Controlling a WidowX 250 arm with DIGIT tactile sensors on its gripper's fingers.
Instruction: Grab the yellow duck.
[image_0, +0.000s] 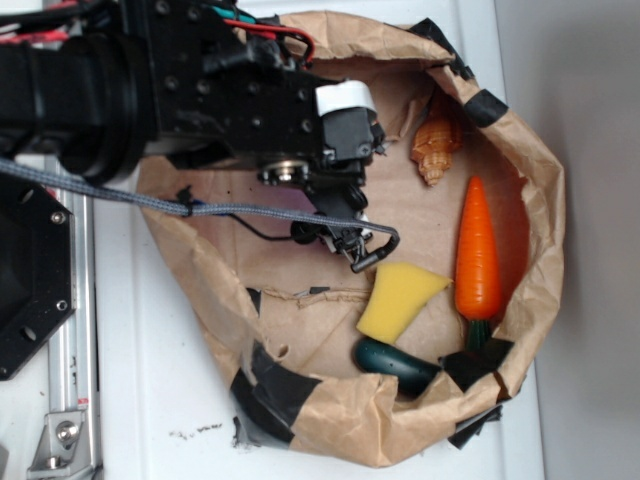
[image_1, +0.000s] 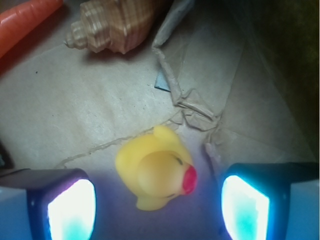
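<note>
The duck (image_1: 156, 171) is seen on the paper floor directly below the gripper (image_1: 159, 210), centred between its wide-open, empty fingers (image_1: 72, 210), beak turned toward the right finger. A straight descent is judged sufficient; the shell (image_1: 117, 25) lies well beyond.

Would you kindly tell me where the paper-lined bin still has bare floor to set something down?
Bare brown paper lies between the tan spiral seashell, the orange plastic carrot and the yellow wedge sponge. It is crowded near the dark green object by the sponge, and under the open gripper, where the small glossy yellow duck sits.
</note>
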